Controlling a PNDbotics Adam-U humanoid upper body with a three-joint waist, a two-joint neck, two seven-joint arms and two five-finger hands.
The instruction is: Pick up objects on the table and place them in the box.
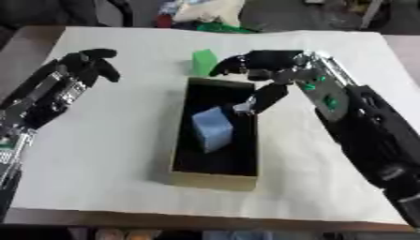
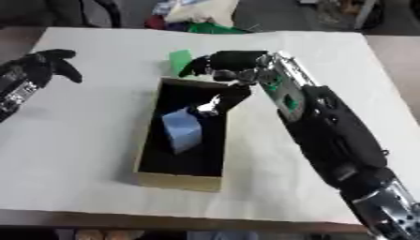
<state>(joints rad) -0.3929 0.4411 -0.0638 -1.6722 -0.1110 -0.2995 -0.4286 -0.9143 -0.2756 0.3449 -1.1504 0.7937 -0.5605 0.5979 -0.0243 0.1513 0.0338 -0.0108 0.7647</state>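
My right hand (image 1: 266, 70) hovers spread and empty; just beyond its fingertips (image 1: 220, 69), the green block (image 1: 203, 61) looks light and rigid, so I'd pinch its flat sides.

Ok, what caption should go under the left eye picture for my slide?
Robot's right hand over the box holding a blue block; green block waits behind; left hand idle.

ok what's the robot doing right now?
It is clearing the white-covered table into a long, dark-lined cardboard box. A pale blue block already lies inside. The right hand hangs open over the box's far end, thumb pointing down inside it just above the block, holding nothing. A green block stands on the table just beyond the box, by that hand's fingertips. The left hand hovers idle at the left.
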